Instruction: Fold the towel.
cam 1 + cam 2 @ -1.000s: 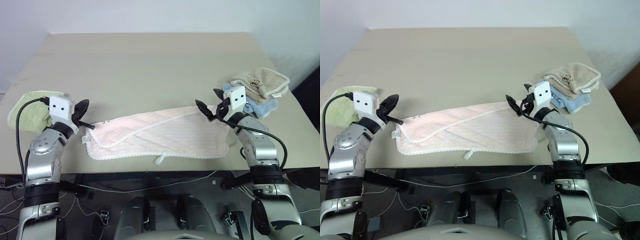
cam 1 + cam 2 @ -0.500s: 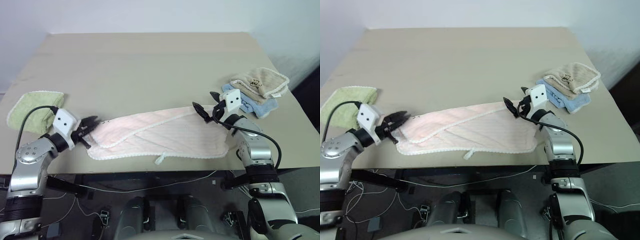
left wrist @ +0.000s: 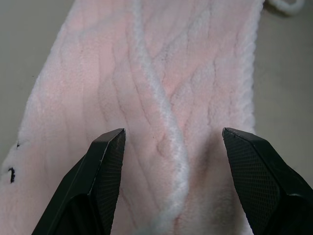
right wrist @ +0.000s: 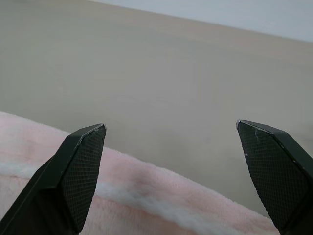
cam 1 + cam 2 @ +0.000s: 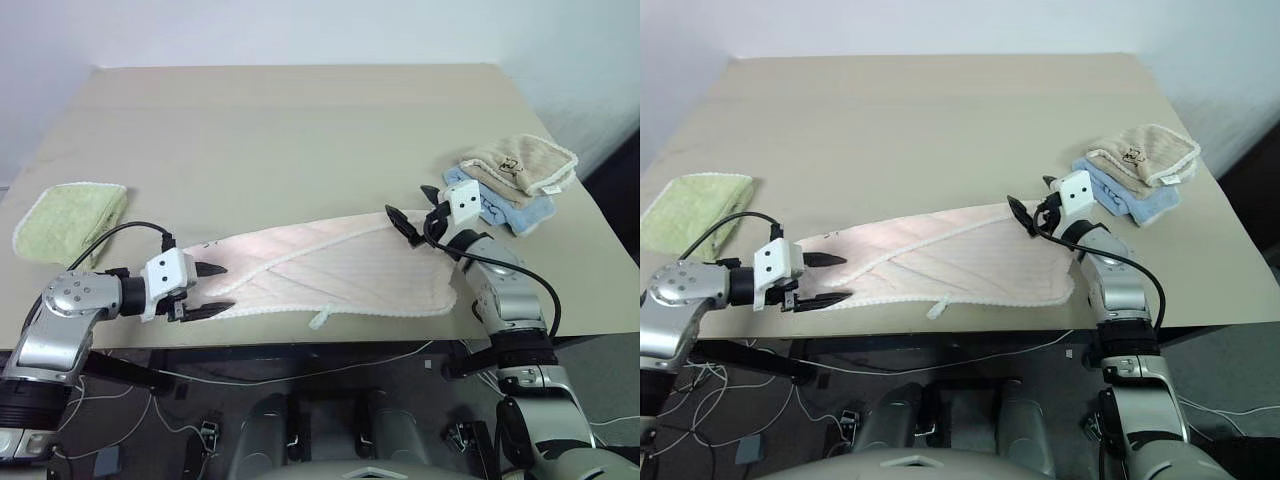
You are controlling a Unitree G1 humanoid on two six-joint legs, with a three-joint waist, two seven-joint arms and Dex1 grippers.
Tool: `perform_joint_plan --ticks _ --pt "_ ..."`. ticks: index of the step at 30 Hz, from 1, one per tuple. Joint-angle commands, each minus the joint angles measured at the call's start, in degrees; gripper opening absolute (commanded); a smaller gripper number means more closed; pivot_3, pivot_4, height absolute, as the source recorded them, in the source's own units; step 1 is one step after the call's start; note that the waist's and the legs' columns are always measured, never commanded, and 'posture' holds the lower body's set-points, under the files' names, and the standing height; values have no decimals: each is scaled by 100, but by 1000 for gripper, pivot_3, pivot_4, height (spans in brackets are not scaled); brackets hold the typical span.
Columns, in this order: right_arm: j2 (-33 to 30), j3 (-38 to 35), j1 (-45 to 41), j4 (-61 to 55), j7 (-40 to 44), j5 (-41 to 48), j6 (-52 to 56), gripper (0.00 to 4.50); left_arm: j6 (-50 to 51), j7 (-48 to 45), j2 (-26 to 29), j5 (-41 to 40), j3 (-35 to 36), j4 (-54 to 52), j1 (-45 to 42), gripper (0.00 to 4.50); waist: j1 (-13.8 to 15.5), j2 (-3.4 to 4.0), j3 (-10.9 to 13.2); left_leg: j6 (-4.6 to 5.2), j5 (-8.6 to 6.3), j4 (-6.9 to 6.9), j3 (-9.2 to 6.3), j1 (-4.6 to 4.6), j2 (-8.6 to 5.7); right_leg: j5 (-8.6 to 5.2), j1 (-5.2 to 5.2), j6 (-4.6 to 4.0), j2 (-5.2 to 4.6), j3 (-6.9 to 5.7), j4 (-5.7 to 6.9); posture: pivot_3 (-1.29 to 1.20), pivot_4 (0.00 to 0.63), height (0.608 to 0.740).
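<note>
towel [image 5: 330, 270] lies half-folded; left gripper [image 5: 207, 290], jaws apart, straddles its 9 o'clock end to grasp; right gripper [image 5: 412, 212], jaws apart, waits at 2 o'clock corner.

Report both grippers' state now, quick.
Left gripper: open, fingers either side of the pale pink quilted towel's end, holding nothing.
Right gripper: open, empty, at the towel's other end.

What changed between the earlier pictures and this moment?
The left claw swung down from beside the green towel to the pink towel's left end and opened, its fingers now straddling that end without gripping. The right claw stayed open over the towel's far right corner; the towel and the folded stack did not move.
</note>
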Motion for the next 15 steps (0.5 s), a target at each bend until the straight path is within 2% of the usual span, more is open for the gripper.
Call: perform_joint_plan --ticks 1,15 --pt "17 -92 28 -276 -75 36 -159 4500 -563 37 98 412 -137 365 -296 3311 5 0 0 0 0 0 0 0 0 0 0 0 0 0 0 0 150 740" --pt "45 -64 18 -259 -122 37 -178 4500 -1348 109 412 776 -152 925 -506 3311 -5 0 0 1 0 0 1 0 1 0 0 1 1 1 1 0 150 740"
